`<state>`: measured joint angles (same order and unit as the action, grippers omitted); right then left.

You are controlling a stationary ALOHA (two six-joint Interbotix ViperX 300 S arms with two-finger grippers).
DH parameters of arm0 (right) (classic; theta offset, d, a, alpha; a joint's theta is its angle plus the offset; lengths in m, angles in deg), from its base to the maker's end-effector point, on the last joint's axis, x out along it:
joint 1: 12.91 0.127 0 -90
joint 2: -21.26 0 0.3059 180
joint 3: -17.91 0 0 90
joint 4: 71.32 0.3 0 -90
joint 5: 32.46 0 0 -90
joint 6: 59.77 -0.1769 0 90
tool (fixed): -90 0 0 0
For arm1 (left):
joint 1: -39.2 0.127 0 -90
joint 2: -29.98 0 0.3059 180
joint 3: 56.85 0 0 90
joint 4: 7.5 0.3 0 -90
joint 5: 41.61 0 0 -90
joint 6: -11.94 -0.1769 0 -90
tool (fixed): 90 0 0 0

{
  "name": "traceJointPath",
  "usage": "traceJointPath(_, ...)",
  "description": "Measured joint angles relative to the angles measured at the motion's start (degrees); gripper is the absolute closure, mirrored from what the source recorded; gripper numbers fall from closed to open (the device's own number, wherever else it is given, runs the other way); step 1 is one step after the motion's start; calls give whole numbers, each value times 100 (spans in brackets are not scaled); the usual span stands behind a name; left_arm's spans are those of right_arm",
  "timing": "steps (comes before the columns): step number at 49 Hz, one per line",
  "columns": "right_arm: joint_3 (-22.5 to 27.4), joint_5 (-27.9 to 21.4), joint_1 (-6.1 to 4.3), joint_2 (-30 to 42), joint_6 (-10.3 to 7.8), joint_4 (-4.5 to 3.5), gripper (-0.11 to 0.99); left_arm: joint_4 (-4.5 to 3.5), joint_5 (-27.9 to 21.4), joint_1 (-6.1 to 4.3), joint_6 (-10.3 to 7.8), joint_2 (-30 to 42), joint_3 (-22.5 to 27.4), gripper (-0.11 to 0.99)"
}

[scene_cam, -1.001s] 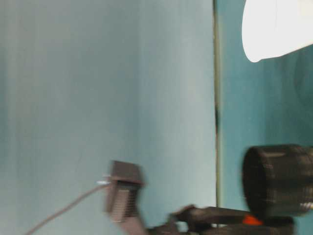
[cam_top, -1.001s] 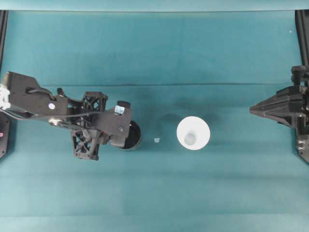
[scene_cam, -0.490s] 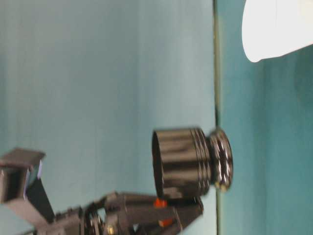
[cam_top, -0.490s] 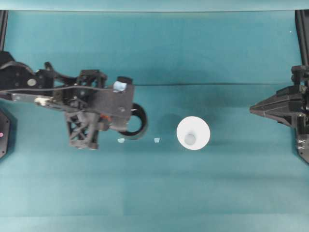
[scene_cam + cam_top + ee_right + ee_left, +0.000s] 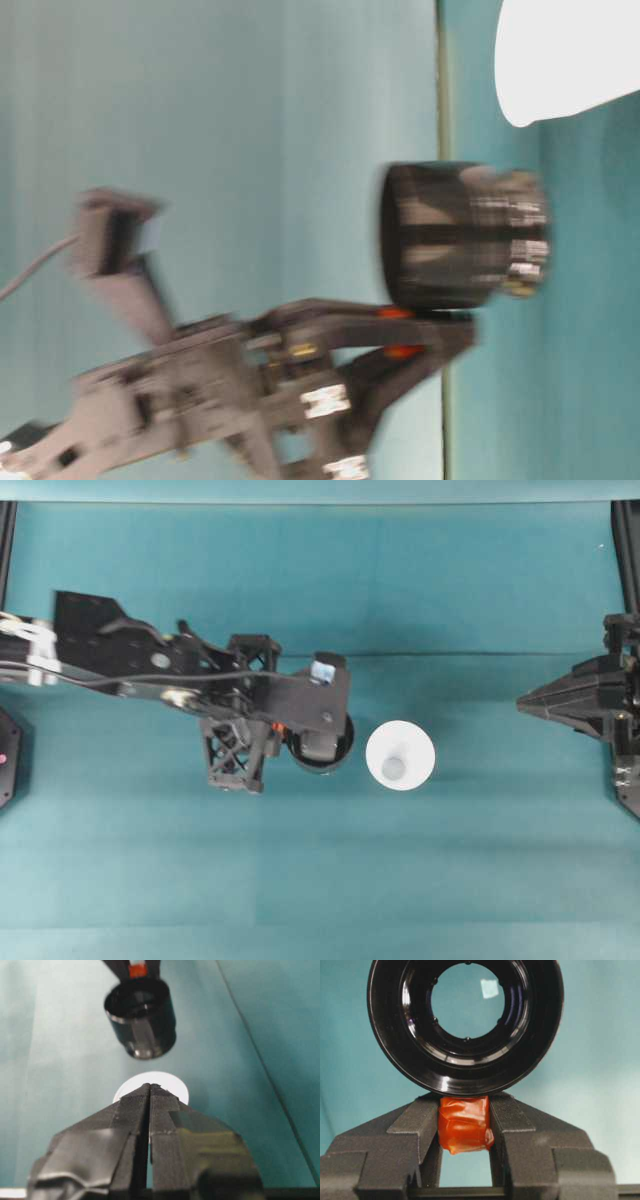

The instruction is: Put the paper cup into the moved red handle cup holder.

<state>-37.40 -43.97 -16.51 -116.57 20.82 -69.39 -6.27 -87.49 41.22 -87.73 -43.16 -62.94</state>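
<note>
The red handle cup holder is a glossy black ring, held off the table just left of the paper cup. My left gripper is shut on its orange-red handle. In the left wrist view I look through the holder to the teal cloth below. The white paper cup stands upright and open at the table's middle. My right gripper rests shut at the far right edge, away from both. In the right wrist view its tips point at the cup, with the holder beyond.
Teal cloth covers the table, with a fold line running across behind the arms. A small white fleck lies on the cloth under the holder. Black frame posts stand at the back corners.
My left gripper has lifted the holder off the table and carried it right, close to the paper cup. The cup and the right arm have not moved.
</note>
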Motion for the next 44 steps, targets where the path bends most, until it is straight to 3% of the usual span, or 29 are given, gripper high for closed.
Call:
traceJointPath(25, -9, 9, -18, 0, -9, 0, 98, 0, 1055, 0, -9, 343, -545, 61)
traceJointPath(44, -9, 0, -114, 0, -9, 0, 98, 0, 1143, -35, -9, 431, -598, 61)
